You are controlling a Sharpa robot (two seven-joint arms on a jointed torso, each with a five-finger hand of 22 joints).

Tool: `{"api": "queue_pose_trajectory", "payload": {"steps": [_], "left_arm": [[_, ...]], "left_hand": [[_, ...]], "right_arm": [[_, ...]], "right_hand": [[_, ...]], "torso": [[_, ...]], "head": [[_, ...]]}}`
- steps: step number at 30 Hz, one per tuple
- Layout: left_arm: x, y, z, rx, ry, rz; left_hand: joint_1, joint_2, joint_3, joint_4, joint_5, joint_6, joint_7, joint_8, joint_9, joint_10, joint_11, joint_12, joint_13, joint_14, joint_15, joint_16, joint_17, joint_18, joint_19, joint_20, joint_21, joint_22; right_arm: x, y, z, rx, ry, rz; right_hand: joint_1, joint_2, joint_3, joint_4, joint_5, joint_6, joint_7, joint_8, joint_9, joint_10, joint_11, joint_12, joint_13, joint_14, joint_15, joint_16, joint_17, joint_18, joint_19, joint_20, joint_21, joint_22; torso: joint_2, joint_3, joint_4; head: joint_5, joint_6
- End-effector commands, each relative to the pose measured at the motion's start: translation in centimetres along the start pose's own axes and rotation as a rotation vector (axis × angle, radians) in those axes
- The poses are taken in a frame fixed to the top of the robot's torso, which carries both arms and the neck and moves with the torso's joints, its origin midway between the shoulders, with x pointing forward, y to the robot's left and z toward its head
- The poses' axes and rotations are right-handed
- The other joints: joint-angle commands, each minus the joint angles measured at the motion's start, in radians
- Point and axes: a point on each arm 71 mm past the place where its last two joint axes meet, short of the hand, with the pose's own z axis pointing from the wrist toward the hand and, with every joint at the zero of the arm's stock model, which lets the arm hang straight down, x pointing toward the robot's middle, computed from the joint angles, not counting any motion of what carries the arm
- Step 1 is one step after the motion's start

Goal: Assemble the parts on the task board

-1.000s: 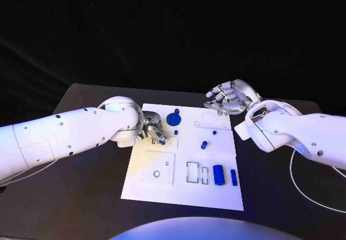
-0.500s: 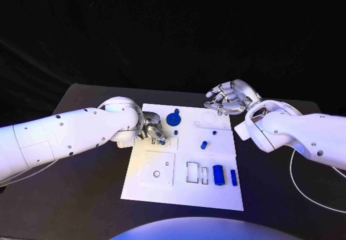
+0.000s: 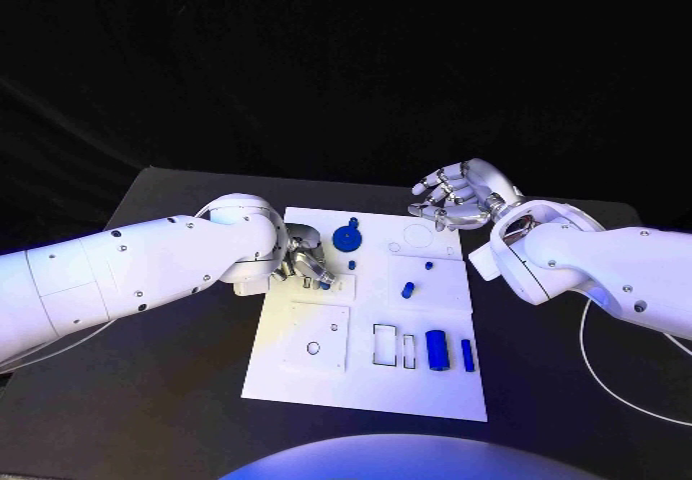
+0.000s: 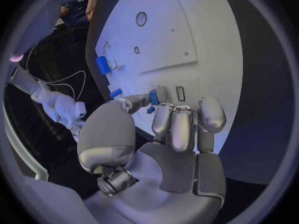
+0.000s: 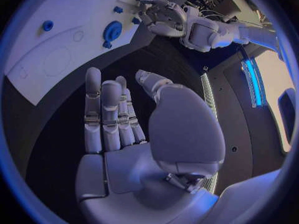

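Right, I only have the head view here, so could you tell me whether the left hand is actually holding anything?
Observer: Yes. In the left wrist view, the left hand pinches a small blue part between its thumb tip and a fingertip.
Operator: Thank you. Is that part clear of the board?
Observer: It is right over the white task board, beside a small rectangular slot. I cannot tell whether it touches.
Operator: And is the right hand carrying a part?
Observer: No. The right wrist view shows the right hand with a bare palm and straight fingers held apart, over the black table just off the board's edge.
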Motion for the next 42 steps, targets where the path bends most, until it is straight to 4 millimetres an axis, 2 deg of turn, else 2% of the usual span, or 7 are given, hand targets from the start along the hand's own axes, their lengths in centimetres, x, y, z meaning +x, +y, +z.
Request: {"api": "queue_pose_trajectory", "payload": {"steps": [1, 5, 13, 16, 22, 36, 42], "left_arm": [[0.61, -0.1, 0.14, 0.005, 0.041, 0.01], [0.63, -0.08, 0.13, 0.005, 0.043, 0.007], [0.6, -0.01, 0.13, 0.005, 0.043, 0.001], [0.57, 0.04, 0.15, 0.004, 0.042, -0.002], [0.53, 0.13, 0.17, 0.002, 0.04, -0.007], [0.45, 0.18, 0.22, 0.001, 0.035, -0.016], [0.43, 0.18, 0.24, 0.001, 0.034, -0.019]], "left_hand": [[-0.002, 0.005, -0.006, 0.002, -0.002, 0.002, 0.002, -0.005, 0.001, 0.008, -0.001, 0.004, 0.002, 0.037, -0.004, 0.003, 0.001, -0.01, 0.007, -0.002, 0.002, 0.001], [-0.005, 0.008, -0.013, 0.01, -0.003, 0.004, 0.003, -0.007, 0.002, 0.007, 0.0, 0.004, 0.002, 0.037, -0.004, 0.003, 0.001, -0.01, 0.007, -0.002, 0.002, 0.002], [-0.023, 0.012, -0.059, 0.054, -0.004, 0.011, 0.004, -0.015, 0.006, 0.01, 0.001, 0.004, 0.008, 0.037, -0.003, 0.003, 0.001, -0.01, 0.009, -0.002, 0.002, 0.004], [-0.026, 0.021, -0.07, 0.067, -0.002, 0.014, 0.004, -0.018, 0.008, 0.01, 0.001, 0.004, 0.01, 0.037, -0.004, 0.003, 0.001, -0.01, 0.009, -0.002, 0.002, 0.004], [-0.026, 0.028, -0.077, 0.077, -0.001, 0.015, 0.004, -0.02, 0.009, 0.011, 0.001, 0.005, 0.011, 0.038, -0.004, 0.003, 0.002, -0.011, 0.009, -0.002, 0.002, 0.005], [-0.027, 0.029, -0.085, 0.084, -0.001, 0.015, 0.004, -0.021, 0.01, 0.011, 0.001, 0.004, 0.012, 0.037, -0.004, 0.003, 0.001, -0.011, 0.01, -0.002, 0.002, 0.006], [-0.034, 0.018, -0.156, 0.114, -0.014, 0.02, 0.005, -0.028, 0.017, 0.012, 0.001, 0.004, 0.015, 0.037, -0.003, 0.003, 0.001, -0.011, 0.01, -0.002, 0.001, 0.006]], "right_arm": [[0.1, 0.1, -0.02, -0.013, 0.009, -0.005], [0.11, 0.09, -0.02, -0.013, 0.009, -0.005], [0.12, 0.07, -0.02, -0.013, 0.01, -0.005], [0.12, 0.06, -0.02, -0.013, 0.01, -0.005], [0.12, 0.05, -0.03, -0.013, 0.009, -0.005], [0.11, 0.04, -0.03, -0.012, 0.009, -0.005], [0.12, 0.04, -0.04, -0.013, 0.009, -0.005]], "right_hand": [[0.004, 0.004, -0.002, -0.002, 0.006, 0.003, 0.006, -0.004, -0.001, 0.006, -0.001, -0.005, -0.001, -0.003, 0.006, -0.004, -0.001, 0.004, 0.008, -0.001, -0.003, -0.002], [0.006, 0.005, -0.003, -0.002, 0.006, 0.004, 0.006, -0.005, -0.002, 0.007, -0.001, -0.006, -0.004, -0.003, 0.006, -0.005, 0.0, 0.004, 0.008, -0.001, -0.005, -0.003], [0.005, 0.005, -0.003, -0.002, 0.006, 0.004, 0.006, -0.005, -0.002, 0.007, -0.001, -0.006, -0.004, -0.003, 0.007, -0.005, 0.0, 0.004, 0.009, -0.001, -0.005, -0.003], [0.005, 0.005, -0.003, -0.002, 0.006, 0.004, 0.006, -0.005, -0.002, 0.007, -0.001, -0.006, -0.004, -0.003, 0.007, -0.005, 0.0, 0.004, 0.009, -0.001, -0.005, -0.003], [0.005, 0.005, -0.003, -0.002, 0.006, 0.004, 0.006, -0.005, -0.002, 0.007, -0.001, -0.006, -0.004, -0.003, 0.007, -0.005, 0.0, 0.004, 0.009, -0.001, -0.005, -0.003], [0.003, 0.005, -0.005, -0.001, 0.006, 0.004, 0.006, -0.005, -0.002, 0.009, 0.0, -0.007, -0.006, -0.003, 0.007, -0.007, 0.0, 0.004, 0.009, -0.001, -0.006, -0.004], [0.002, 0.005, -0.006, 0.0, 0.005, 0.005, 0.006, -0.005, -0.003, 0.009, 0.0, -0.007, -0.007, -0.003, 0.007, -0.007, 0.0, 0.004, 0.009, -0.001, -0.007, -0.004]], "torso": [[0.0, 0.0001, 0.0003], [0.0, -0.0001, 0.0005], [0.0, -0.0001, 0.0], [0.0, -0.0001, 0.0002], [0.0, 0.0003, -0.0001], [0.0, 0.0006, 0.0001], [0.0, 0.0005, -0.0002]], "head": [[0.0, 0.0], [0.0, 0.0], [0.001, 0.001], [0.001, 0.001], [0.001, 0.001], [0.001, 0.002], [0.001, 0.002]]}}
